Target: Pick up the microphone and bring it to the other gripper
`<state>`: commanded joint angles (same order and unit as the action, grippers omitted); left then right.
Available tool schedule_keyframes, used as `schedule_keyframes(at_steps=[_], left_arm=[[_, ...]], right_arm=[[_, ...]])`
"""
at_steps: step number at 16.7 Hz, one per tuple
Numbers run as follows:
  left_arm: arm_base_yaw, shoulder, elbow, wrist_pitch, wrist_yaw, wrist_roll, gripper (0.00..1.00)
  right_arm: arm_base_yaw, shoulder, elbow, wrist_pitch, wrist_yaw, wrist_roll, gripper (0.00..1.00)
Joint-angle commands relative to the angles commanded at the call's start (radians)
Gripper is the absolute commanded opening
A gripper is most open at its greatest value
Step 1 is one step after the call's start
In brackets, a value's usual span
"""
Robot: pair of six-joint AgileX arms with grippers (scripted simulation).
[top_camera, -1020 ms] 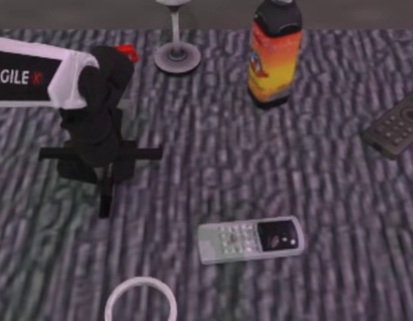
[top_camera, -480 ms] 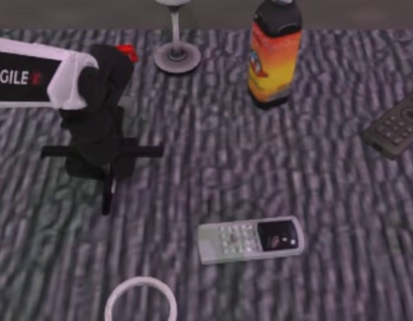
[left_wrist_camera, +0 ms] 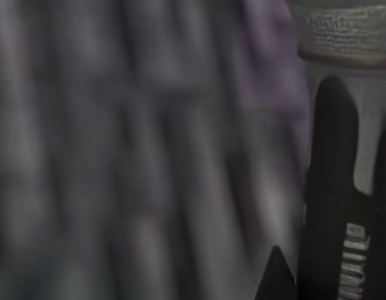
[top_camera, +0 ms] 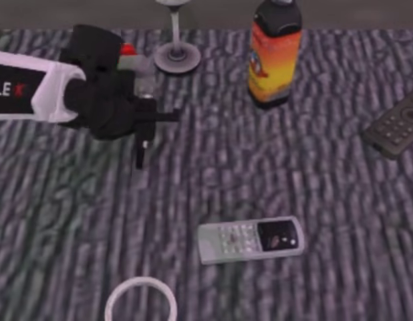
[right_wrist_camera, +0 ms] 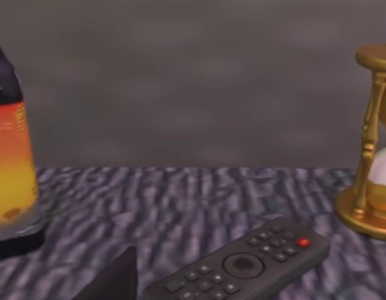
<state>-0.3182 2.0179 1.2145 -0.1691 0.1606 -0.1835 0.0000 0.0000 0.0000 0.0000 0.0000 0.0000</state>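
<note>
The microphone hangs off the table at the back left, its slim black handle pointing toward the front, with my left gripper shut on it. In the left wrist view the silver-grey mesh head shows close up beside the black handle, and one dark fingertip is at the frame's edge. My right arm, the other gripper, is outside the top view. Only one of its dark fingertips shows in the right wrist view, above the patterned cloth, with nothing held.
A wine glass stands just behind the left gripper. An orange-labelled bottle is at the back middle. The silver keypad phone lies centre front, a white ring at the front left. A dark remote and a gold hourglass are at the right.
My left arm has swung toward the back and right, carrying the microphone with it, and its wrist has turned. The phone, bottle, glass and remote stay where they were.
</note>
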Motion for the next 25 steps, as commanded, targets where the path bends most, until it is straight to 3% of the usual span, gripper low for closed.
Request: schedule_keyframes(at_steps=[8, 13, 20, 22, 25], left_arm=[[0.025, -0.161, -0.210, 0.715, 0.252, 0.133, 0.00], [0.037, -0.259, -0.287, 0.961, 0.352, 0.194, 0.00], [0.030, -0.271, -0.291, 0.984, 0.358, 0.202, 0.00], [-0.003, -0.293, -0.303, 0.981, 0.323, 0.201, 0.00], [-0.099, -0.357, -0.339, 0.973, 0.219, 0.200, 0.00]], right_arm=[[0.000, 0.000, 0.000, 0.000, 0.000, 0.000, 1.00], [0.000, 0.000, 0.000, 0.000, 0.000, 0.000, 1.00], [0.000, 0.000, 0.000, 0.000, 0.000, 0.000, 1.00], [0.000, 0.000, 0.000, 0.000, 0.000, 0.000, 1.00], [0.000, 0.000, 0.000, 0.000, 0.000, 0.000, 1.00]])
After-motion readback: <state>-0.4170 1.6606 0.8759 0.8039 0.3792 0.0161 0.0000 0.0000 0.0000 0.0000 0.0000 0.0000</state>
